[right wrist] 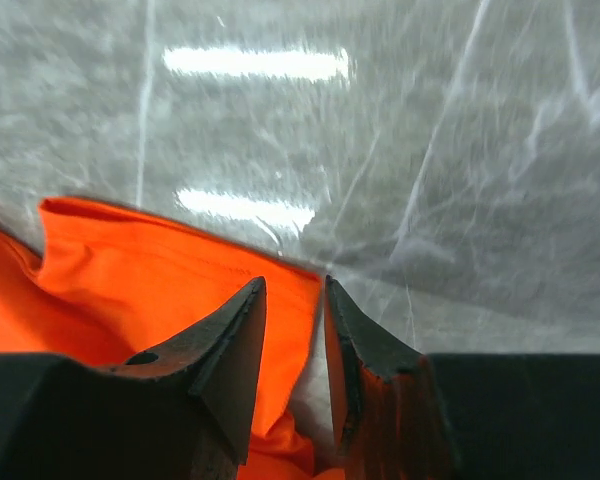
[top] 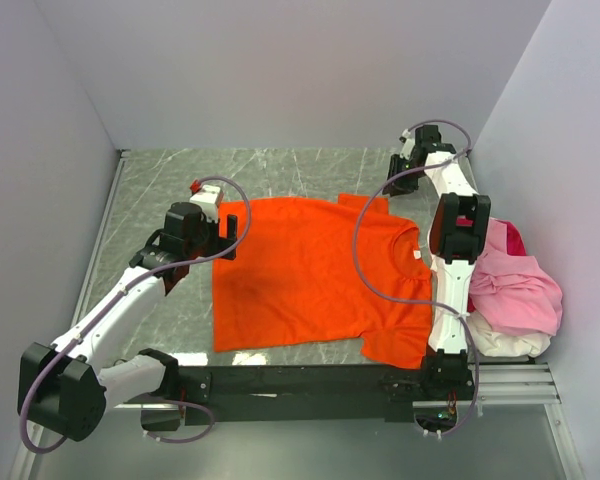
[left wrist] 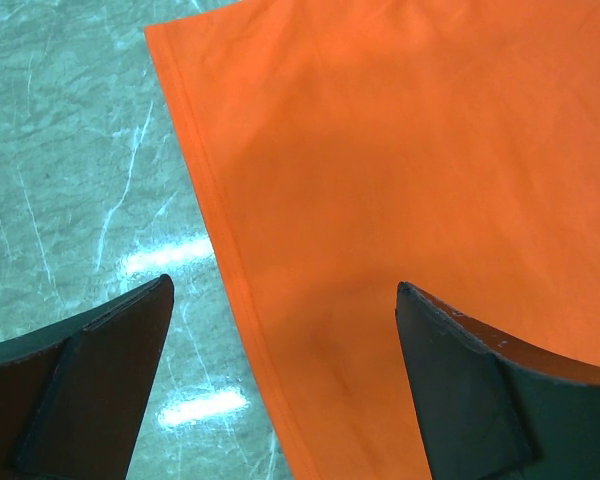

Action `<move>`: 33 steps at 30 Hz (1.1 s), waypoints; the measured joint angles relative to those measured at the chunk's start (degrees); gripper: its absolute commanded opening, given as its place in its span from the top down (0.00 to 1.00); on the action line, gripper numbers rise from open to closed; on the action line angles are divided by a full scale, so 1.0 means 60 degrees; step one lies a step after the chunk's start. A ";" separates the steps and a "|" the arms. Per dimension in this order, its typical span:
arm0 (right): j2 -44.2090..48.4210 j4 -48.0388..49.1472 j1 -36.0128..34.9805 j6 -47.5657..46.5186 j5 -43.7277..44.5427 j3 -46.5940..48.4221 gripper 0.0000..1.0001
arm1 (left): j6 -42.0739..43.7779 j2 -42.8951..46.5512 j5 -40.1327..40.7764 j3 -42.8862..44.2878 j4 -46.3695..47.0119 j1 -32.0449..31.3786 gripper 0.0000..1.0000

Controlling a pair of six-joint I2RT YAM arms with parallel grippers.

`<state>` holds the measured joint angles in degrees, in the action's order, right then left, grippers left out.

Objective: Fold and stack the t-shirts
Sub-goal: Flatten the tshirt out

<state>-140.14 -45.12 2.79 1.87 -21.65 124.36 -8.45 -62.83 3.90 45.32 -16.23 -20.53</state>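
Lying flat, a smooth orange t-shirt covers the veined marble table.

grey-green marble-look tabletop is sitting boxed in on three sides, with a plain pale back wall, left wall and right wall going up around it. overhead light is bouncing off the glossy top as bright white streaks. a black rail is running along the near edge.
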 measured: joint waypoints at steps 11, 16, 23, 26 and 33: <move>0.0342 -0.0069 -0.0007 -0.0080 0.0164 -0.1147 0.61 | 0.0004 -0.0004 -0.0007 0.0000 0.0004 0.0000 0.02; 0.0353 -0.0208 -0.0066 -0.0113 -0.0051 -0.1162 0.61 | 0.0004 -0.0004 -0.0004 0.0000 0.0004 0.0000 0.02; 0.0302 -0.0565 -0.0339 -0.0149 -0.0044 -0.1060 1.00 | 0.0004 -0.0004 -0.0004 0.0000 0.0004 0.0000 0.02; 0.0117 -0.0739 -0.0401 -0.0106 0.0127 -0.0710 1.00 | 0.0004 -0.0004 -0.0004 0.0000 0.0004 0.0000 0.02; -0.0175 -0.0823 -0.0331 -0.0029 0.0627 0.1005 1.00 | 0.0004 -0.0004 0.0000 0.0000 0.0000 0.0000 0.01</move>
<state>-141.18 -50.06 0.80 1.69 -17.89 130.39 -8.43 -62.85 3.90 45.32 -16.23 -20.53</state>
